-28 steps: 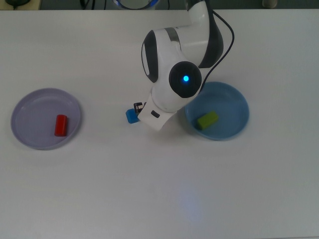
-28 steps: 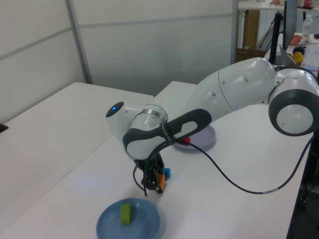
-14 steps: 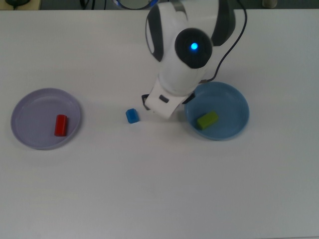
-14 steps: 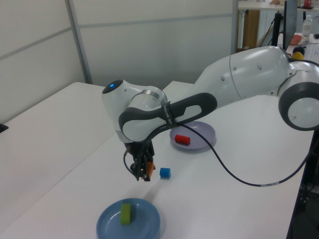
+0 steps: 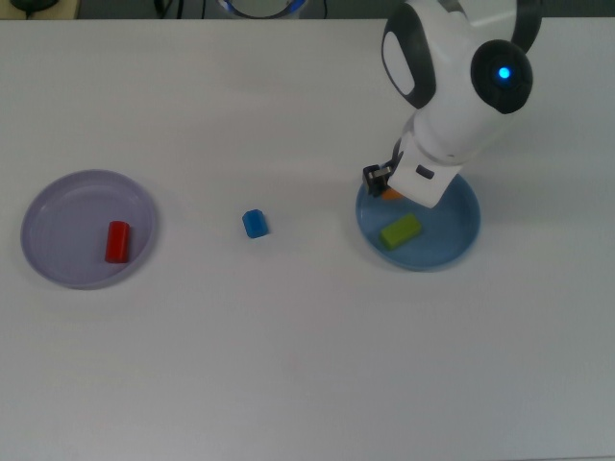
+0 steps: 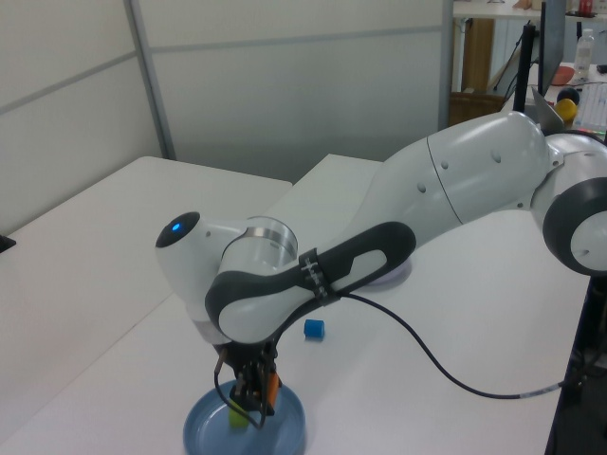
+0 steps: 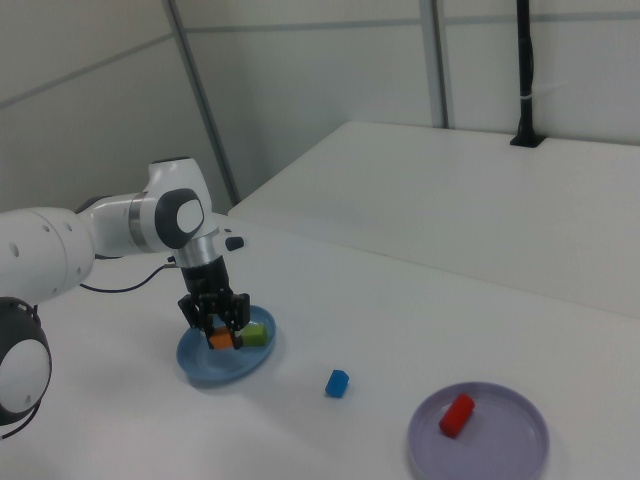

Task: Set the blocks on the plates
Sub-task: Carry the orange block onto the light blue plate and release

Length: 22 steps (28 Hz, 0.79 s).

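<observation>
White tabletop (image 5: pixel 307 365), grey panelled walls (image 7: pixel 330 90).
Two round plates, four blocks: red cylinder (image 5: pixel 116 241) on lavender plate (image 5: pixel 58 206); green block (image 5: pixel 399 231) in light blue plate (image 5: pixel 459 240); blue cube (image 5: pixel 255 224) on table between; two-finger gripper (image 7: pixel 218 331) clenched on orange block (image 7: pixel 221 340) over the blue plate.

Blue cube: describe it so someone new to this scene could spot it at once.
On the white table, look between the lavender plate and the light blue plate. The blue cube sits alone on the bare tabletop there, the only block not on a plate or in the pincer.
</observation>
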Each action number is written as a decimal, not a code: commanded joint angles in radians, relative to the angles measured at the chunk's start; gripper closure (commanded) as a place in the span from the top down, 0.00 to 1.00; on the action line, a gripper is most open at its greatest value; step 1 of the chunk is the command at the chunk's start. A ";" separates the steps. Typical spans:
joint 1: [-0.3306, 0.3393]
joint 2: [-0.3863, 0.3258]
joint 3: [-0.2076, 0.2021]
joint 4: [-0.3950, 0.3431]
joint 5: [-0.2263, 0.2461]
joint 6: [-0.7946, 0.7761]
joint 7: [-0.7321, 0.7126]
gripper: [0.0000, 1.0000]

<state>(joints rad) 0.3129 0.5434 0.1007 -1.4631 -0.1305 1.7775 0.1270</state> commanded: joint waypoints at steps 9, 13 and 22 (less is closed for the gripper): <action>0.045 0.049 -0.015 -0.013 -0.090 0.019 0.105 0.07; 0.045 0.049 -0.015 -0.011 -0.087 0.019 0.103 0.07; 0.038 0.029 -0.022 -0.006 -0.080 0.011 0.071 1.00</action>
<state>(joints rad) 0.3457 0.5991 0.0967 -1.4622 -0.2088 1.7780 0.2133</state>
